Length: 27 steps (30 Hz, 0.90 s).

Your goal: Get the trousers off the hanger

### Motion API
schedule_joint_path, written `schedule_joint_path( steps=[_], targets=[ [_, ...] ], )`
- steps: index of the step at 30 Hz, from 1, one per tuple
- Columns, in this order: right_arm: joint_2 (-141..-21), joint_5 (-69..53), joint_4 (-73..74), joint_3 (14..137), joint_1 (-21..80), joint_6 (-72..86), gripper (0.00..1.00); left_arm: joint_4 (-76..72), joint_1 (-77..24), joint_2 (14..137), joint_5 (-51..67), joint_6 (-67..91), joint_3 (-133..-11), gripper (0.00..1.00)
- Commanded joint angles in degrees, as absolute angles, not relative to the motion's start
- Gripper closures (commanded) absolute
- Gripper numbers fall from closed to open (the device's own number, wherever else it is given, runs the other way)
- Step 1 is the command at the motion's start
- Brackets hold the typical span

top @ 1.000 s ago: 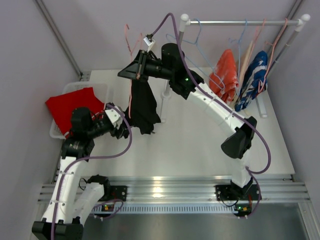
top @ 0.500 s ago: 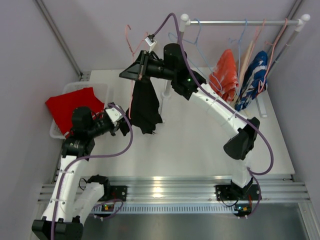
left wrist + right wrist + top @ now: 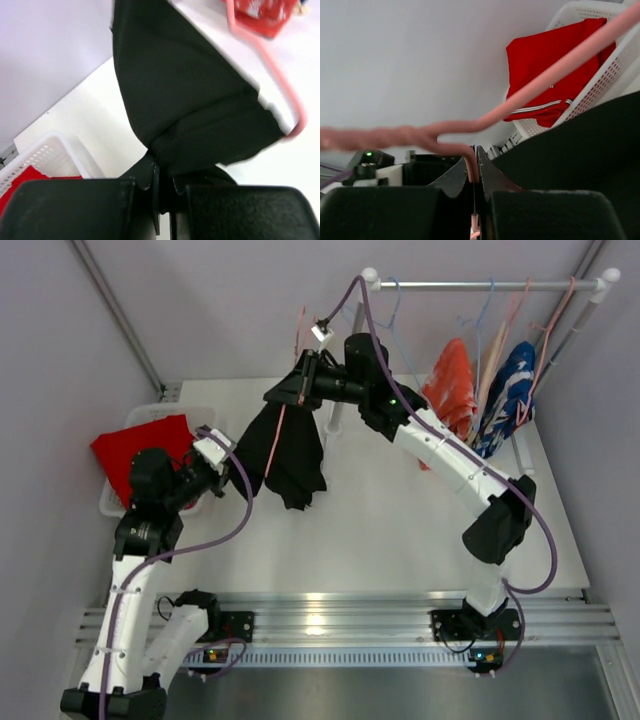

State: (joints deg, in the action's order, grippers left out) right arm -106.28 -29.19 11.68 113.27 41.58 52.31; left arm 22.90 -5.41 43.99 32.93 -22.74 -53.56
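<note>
The black trousers (image 3: pixel 295 455) hang from a pink hanger (image 3: pixel 300 330) above the table. My right gripper (image 3: pixel 290 392) is shut on the hanger's wire (image 3: pixel 472 167) just below the neck. My left gripper (image 3: pixel 232 460) is shut on the black trousers' left edge (image 3: pixel 190 100), and the cloth is drawn out toward it into a taut fold. The hanger's pink arm (image 3: pixel 280 85) pokes out at the cloth's far side. The red trousers (image 3: pixel 140 450) lie in the white basket (image 3: pixel 205 418) at the left, also seen from the right wrist as red trousers (image 3: pixel 555 65).
A white clothes rail (image 3: pixel 480 285) stands at the back right with several wire hangers, an orange-and-white garment (image 3: pixel 450 390) and a blue-and-white garment (image 3: pixel 505 400). The rail's left post (image 3: pixel 335 415) rises just behind the right gripper. Grey walls close both sides.
My left gripper has shut on the black trousers' edge and drawn back to the left. The right arm has carried the hanger to the right, so the cloth now spreads between them.
</note>
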Motion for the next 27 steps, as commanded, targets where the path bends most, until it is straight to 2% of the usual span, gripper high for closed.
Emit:
schedule_joint_path(
  steps=[1, 16, 22, 27],
  targets=[
    [-101.08, -29.88, 7.29, 111.63, 41.13, 49.31, 1.0, 15.04, -5.54, 43.15, 27.87, -13.57, -59.93, 1.0],
    [-101.95, -26.37, 10.63, 104.86, 47.54, 42.29, 1.0, 9.93, -5.54, 51.41, 21.01, 16.94, -85.86, 1.0],
    [-103.62, -24.61, 10.72, 100.55, 50.53, 38.42, 1.0, 7.48, -5.54, 54.58, 17.5, 19.51, -93.86, 1.0],
    [-104.68, -23.64, 11.16, 98.88, 50.71, 35.6, 1.0, 7.03, -5.54, 56.86, 8.12, 16.79, -99.04, 1.0]
  ],
)
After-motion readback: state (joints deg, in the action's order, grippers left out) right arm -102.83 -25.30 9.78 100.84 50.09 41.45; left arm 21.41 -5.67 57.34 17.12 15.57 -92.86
